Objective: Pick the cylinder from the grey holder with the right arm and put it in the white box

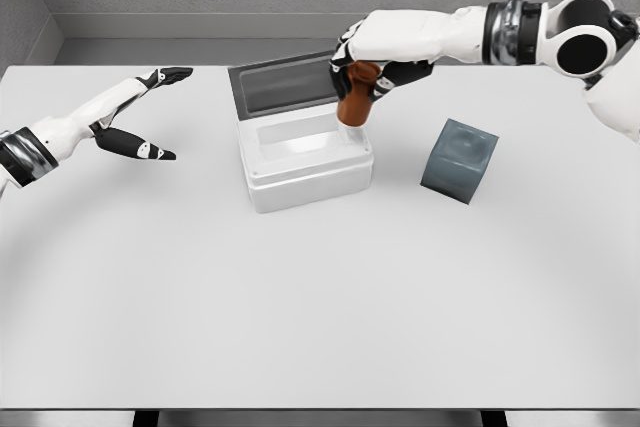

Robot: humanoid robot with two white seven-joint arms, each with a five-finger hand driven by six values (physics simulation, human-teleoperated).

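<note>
Counting the things on the desk (300, 327), one cylinder (355, 102), one white box (305, 162) and one grey holder (459, 160) are seen. The brown cylinder is held just above the centre of the frame, over the box's right rim, clasped by the curled fingers (400, 75) of the right hand (375, 57). Its long axis is set near upright, slightly tilted, lower end toward the box. The box lid is raised behind. At the left, the left hand (135, 117) is held with fingers spread wide, grasping nothing.
</note>
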